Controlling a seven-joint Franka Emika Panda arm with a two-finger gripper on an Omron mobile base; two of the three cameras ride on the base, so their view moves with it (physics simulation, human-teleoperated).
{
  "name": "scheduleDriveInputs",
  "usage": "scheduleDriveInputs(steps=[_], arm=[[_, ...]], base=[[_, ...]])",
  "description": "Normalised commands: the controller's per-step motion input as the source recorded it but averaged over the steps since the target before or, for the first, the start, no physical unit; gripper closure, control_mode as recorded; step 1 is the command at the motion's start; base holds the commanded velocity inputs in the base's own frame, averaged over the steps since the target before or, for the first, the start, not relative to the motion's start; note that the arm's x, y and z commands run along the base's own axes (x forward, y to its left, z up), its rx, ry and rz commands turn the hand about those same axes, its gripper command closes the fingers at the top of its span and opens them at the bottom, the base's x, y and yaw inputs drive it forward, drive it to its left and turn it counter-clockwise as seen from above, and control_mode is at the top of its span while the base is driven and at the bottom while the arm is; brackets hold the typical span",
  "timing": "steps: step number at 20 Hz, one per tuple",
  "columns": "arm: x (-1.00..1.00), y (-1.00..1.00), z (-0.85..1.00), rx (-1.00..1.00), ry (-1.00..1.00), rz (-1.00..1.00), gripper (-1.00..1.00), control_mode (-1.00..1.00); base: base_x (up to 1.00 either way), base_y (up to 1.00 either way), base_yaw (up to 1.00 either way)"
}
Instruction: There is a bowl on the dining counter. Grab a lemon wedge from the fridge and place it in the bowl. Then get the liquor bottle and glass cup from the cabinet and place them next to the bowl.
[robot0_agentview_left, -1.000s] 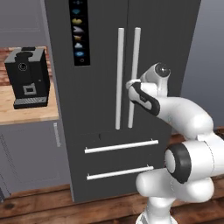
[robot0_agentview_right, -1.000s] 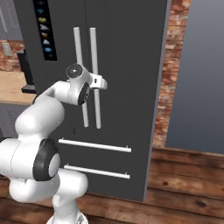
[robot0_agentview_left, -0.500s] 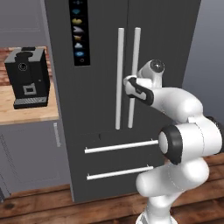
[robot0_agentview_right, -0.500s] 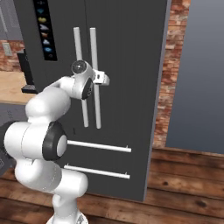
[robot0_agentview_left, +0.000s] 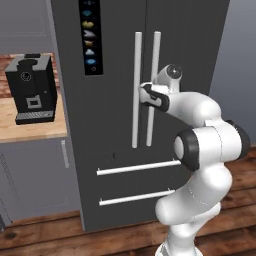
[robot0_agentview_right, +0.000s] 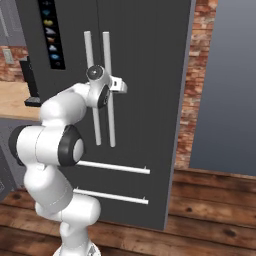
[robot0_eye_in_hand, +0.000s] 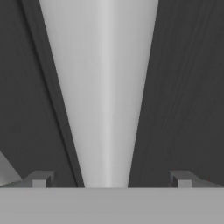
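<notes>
Left of frame in the left base view, a black coffee machine (robot0_agentview_left: 31, 87) is sitting on a wood worktop (robot0_agentview_left: 30, 131), not part of this step. Centre frame, the fridge (robot0_agentview_left: 115, 45) is standing with both doors closed, black icon panel (robot0_agentview_left: 90, 37) at upper centre-left. The two silver handles are running side by side down the middle: the left handle (robot0_agentview_left: 136, 90) untouched, the right handle (robot0_agentview_left: 154, 75) being approached by the gripper (robot0_agentview_left: 145, 95). In the hand view the right handle (robot0_eye_in_hand: 101, 87) is running up the centre between the two fingertips (robot0_eye_in_hand: 40, 178), which are standing spread on either side, not touching it, so the pincer is released and straddling the bar. Judgement: it is lining up to clamp and pull the right door open for the lemon wedge. In the right base view the gripper (robot0_agentview_right: 121, 85) is sitting against the same handle (robot0_agentview_right: 108, 65) at upper centre.

Versus the earlier frames, the elbow is folding higher and nearer, and the hand is pressing in closer to the handle; the fridge and the coffee machine are staying put
</notes>
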Motion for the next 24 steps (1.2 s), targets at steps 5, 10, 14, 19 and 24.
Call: scheduleDriveInputs(steps=[5,10,14,19,24], arm=[[0.4,0.0,0.0,0.0,0.0,0.0,-1.0,-1.0],[0.39,0.0,0.0,0.0,0.0,0.0,-1.0,-1.0],[0.29,0.0,0.0,0.0,0.0,0.0,1.0,-1.0],[0.16,0.0,0.0,0.0,0.0,0.0,1.0,-1.0],[-0.11,-0.15,0.04,0.0,0.0,-0.04,1.0,-1.0]], base=[[0.0,0.0,0.0],[0.0,0.0,0.0],[0.0,0.0,0.0],[0.0,0.0,0.0],[0.0,0.0,0.0]])
